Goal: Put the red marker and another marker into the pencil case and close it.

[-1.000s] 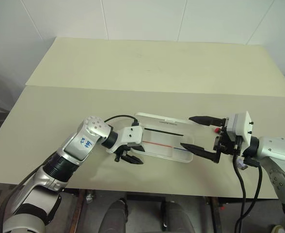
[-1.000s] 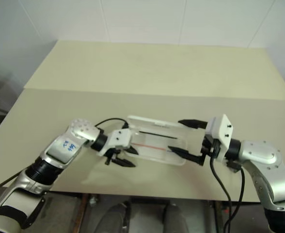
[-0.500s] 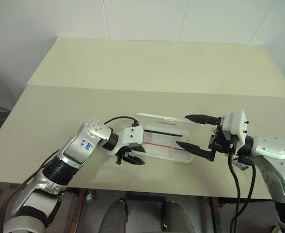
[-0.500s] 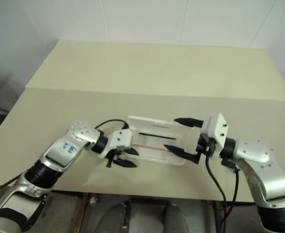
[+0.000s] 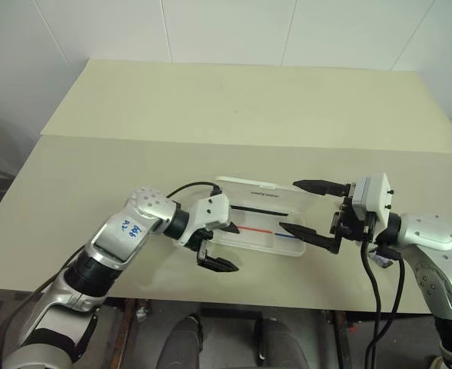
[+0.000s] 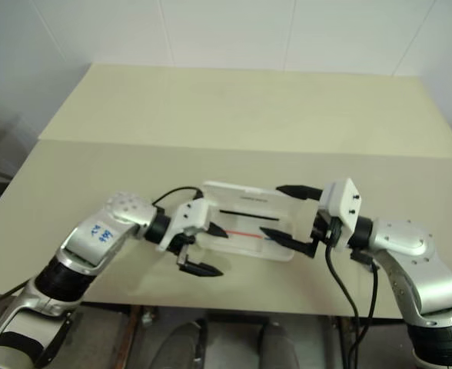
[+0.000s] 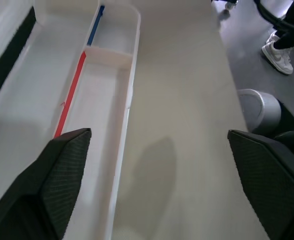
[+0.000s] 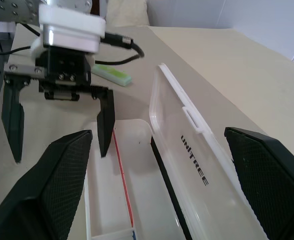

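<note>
We've both grippers — left (image 5: 220,246), right (image 5: 313,208) — wide and empty over the open case (image 5: 276,240); next, the green marker (image 8: 112,73) at nine o'clock.

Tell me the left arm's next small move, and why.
Probably swing the left gripper toward the green marker and lower onto it. Its fingers stand open and empty, and the marker lies on the table outside the open case, which looks empty.
</note>
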Action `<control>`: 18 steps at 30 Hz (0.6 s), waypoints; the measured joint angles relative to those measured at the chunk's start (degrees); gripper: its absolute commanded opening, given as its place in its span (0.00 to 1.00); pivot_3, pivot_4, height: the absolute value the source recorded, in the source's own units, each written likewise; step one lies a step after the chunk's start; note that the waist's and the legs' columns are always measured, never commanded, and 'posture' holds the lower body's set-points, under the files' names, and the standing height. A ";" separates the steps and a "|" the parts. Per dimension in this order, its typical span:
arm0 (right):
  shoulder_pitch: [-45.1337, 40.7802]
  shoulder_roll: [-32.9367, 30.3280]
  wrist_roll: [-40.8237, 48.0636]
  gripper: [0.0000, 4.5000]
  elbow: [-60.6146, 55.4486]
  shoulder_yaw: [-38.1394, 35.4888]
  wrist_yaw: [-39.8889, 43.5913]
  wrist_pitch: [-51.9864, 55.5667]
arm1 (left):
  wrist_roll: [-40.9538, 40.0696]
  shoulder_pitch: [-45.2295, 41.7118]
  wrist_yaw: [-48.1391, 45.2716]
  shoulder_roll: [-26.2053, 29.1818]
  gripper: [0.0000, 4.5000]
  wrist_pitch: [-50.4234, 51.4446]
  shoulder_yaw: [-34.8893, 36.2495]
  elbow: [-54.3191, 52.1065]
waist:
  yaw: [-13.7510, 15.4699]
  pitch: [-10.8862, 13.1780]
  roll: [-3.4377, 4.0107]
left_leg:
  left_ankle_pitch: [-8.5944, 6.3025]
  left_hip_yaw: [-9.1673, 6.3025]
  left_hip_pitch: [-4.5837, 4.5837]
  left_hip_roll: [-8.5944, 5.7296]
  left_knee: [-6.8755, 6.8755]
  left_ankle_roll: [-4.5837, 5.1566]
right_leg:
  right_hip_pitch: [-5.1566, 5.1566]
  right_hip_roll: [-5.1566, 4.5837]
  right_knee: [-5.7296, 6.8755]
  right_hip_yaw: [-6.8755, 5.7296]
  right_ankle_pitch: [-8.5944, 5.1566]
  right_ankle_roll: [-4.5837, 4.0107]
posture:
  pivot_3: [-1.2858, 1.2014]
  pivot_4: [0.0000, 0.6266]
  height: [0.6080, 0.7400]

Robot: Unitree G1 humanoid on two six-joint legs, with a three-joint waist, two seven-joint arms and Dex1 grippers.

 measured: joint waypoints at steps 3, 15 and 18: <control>-0.07 0.16 0.02 1.00 0.02 0.06 0.00 0.00 | -2.05 1.20 0.02 1.10 1.00 -0.50 2.55 -1.83 | 0.02 0.00 0.00 | 0.00 0.00 -0.01 -0.01 0.01 0.00 | 0.00 -0.01 -0.01 0.01 0.00 0.00 | 0.52 0.24 1.00; -0.14 -2.62 5.32 1.00 -0.36 -5.30 -1.44 5.52 | -14.90 11.58 -2.44 7.31 1.00 -2.48 16.77 -8.52 | 0.06 0.00 0.00 | 0.00 0.02 -0.03 0.01 -0.02 0.00 | -0.03 -0.02 -0.03 0.04 0.00 -0.02 | 0.52 0.24 1.00; 0.68 -6.50 8.07 1.00 -0.37 -10.32 -1.19 8.90 | -17.00 12.02 -2.05 7.88 1.00 -3.12 20.34 -8.98 | 0.37 0.00 0.01 | 0.00 0.02 -0.04 0.01 -0.01 0.01 | -0.02 -0.02 -0.05 0.03 0.00 -0.04 | 0.52 0.24 1.00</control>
